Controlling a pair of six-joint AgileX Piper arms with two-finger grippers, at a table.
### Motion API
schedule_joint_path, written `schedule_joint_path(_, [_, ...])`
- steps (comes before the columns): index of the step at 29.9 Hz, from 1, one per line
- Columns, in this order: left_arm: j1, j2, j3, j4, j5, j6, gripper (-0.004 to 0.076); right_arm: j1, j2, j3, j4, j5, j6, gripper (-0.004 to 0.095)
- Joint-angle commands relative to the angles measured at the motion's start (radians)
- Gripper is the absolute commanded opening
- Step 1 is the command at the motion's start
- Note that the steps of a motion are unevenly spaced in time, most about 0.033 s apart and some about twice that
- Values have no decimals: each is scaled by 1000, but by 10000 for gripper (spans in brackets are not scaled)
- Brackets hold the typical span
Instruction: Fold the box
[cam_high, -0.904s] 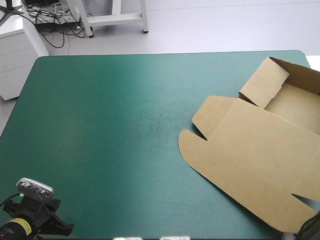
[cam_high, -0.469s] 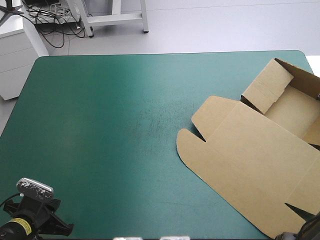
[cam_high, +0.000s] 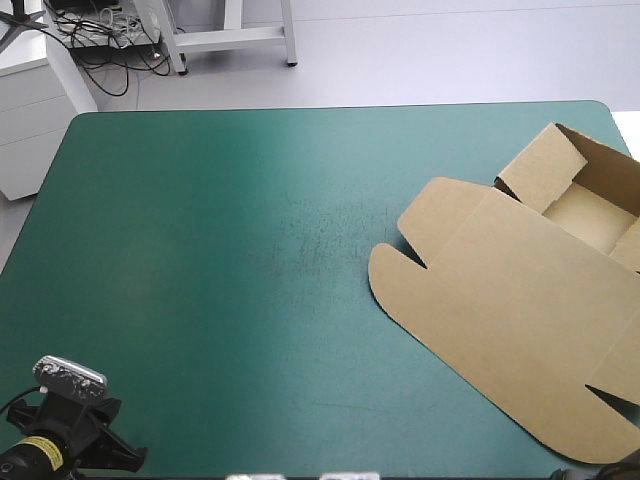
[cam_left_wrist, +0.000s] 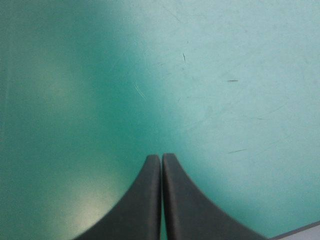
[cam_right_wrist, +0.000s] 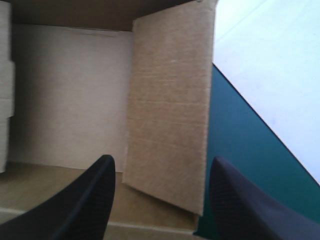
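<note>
Brown board lay at the table's right side: the box (cam_high: 520, 300), its lid flat on the teal-green cover (cam_high: 220, 250) and its tray walls partly raised toward the far right corner. The right gripper (cam_right_wrist: 162, 160) stood open, its black fingers (cam_right_wrist: 90, 195) wide apart, with a standing wall flap (cam_right_wrist: 170, 100) just ahead between them and the table's edge (cam_right_wrist: 260, 125) close beside it. The left gripper (cam_left_wrist: 161, 157) was pinched shut over bare cover, well apart from the box. My worry was that edge. A push on the flap with nothing steadying the sheet could slide the whole box toward the drop, or let the raised walls spring flat. A grip taken off-centre might also crease the flap away from its score.
</note>
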Motion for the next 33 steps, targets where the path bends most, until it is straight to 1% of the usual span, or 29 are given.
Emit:
schedule_joint_path(1, [1,12,-27,4,-50,-10,-10,-3,-140,-15,114,15,-80,498])
schedule_joint_path(3, [1,12,-27,4,-50,-10,-10,-1,-206,3,142,15,-91,461])
schedule_joint_path(5, [1,12,-27,4,-50,-10,-10,7,-273,31,148,15,-100,387])
schedule_joint_path(7, [1,12,-27,4,-50,-10,-10,25,-339,77,146,15,-128,288])
schedule_joint_path(8, [1,12,-27,4,-50,-10,-10,41,-378,106,146,15,-151,212])
schedule_joint_path(9, [1,12,-27,4,-50,-10,-10,57,-410,131,142,13,-173,160])
schedule_joint_path(11, [1,12,-27,4,-50,-10,-10,110,-492,195,115,13,-237,37])
schedule_joint_path(12, [1,12,-27,4,-50,-10,-10,142,-525,220,99,13,-244,-3])
schedule_joint_path(14, [1,12,-27,4,-50,-10,-10,207,-608,288,67,13,-227,-14])
schedule_joint_path(17, [1,12,-27,4,-50,-10,-10,289,-737,394,65,13,-232,-14])
schedule_joint_path(21, [1,12,-27,4,-50,-10,-10,356,-877,519,65,13,-232,-15])
schedule_joint_path(28, [1,12,-27,4,-50,-10,-10,364,-1099,763,69,13,-234,-15])
schedule_joint_path(31, [1,12,-27,4,-50,-10,-10,364,-1179,853,89,9,-283,-15])
schedule_joint_path(33, [1,12,-27,4,-50,-10,-10,364,-1242,918,105,-13,-285,-15])
